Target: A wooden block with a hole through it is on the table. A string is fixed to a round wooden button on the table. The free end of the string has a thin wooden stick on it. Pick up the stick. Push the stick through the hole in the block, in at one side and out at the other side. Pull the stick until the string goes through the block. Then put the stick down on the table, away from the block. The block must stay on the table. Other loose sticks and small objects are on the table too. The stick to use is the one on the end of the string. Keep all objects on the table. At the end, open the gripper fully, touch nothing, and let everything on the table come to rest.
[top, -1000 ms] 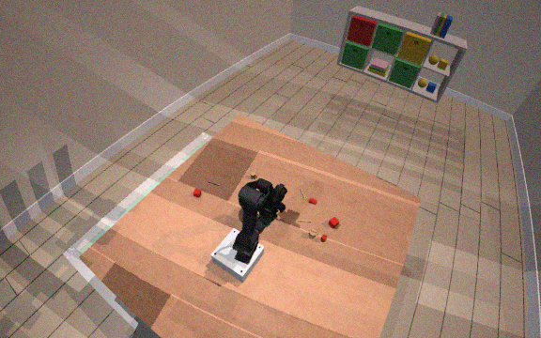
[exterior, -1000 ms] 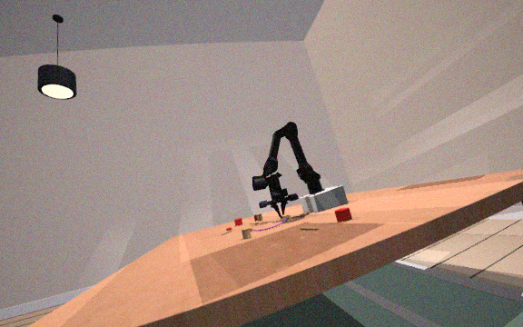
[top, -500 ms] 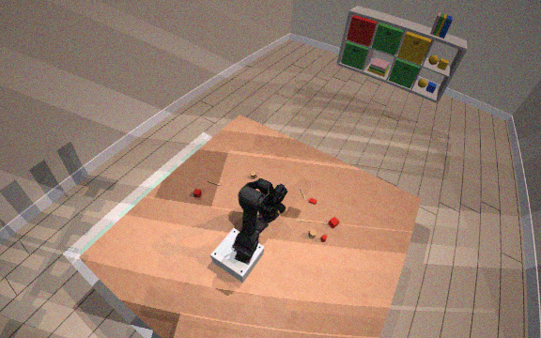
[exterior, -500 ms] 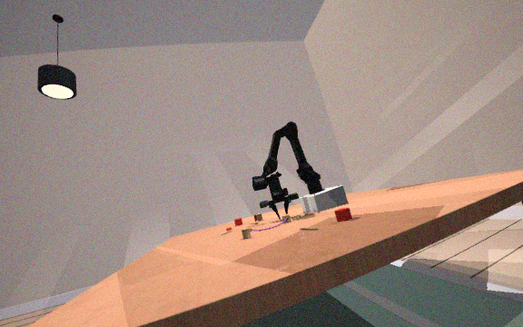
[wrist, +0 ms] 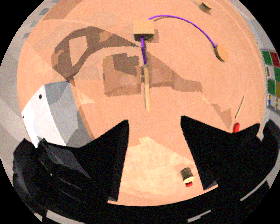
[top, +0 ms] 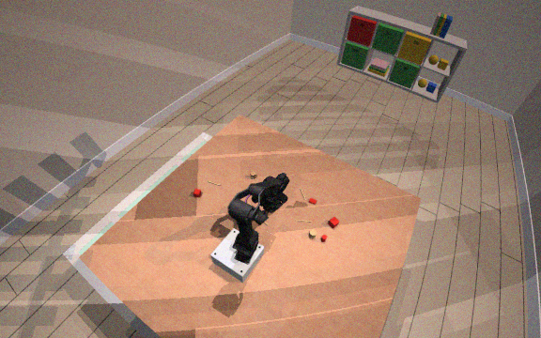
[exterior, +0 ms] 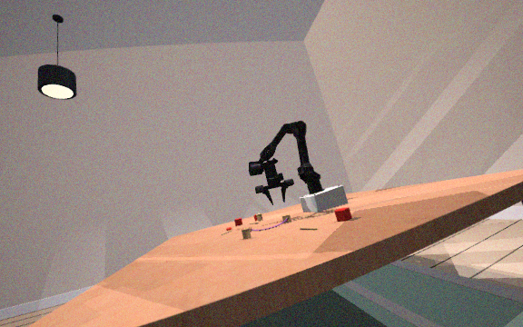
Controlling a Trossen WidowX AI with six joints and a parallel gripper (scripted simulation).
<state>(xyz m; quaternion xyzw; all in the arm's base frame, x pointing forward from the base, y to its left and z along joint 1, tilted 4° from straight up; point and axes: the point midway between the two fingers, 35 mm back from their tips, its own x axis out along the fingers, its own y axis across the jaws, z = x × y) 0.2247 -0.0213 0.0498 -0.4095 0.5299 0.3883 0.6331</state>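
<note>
The wooden block stands on the table. A purple string curves from the round button to the block's far side in the wrist view. More purple string comes out of its near side and joins the thin wooden stick, which lies apart from the block and points away from it. My gripper is open and empty, raised above the table. The stick's free end lies short of the fingertips in the wrist view. The arm hides most of block, string and stick in the top view.
Loose sticks lie around the arm. Small tan cylinders stand behind the arm and to its right. Red pieces lie on both sides. The white robot base is near.
</note>
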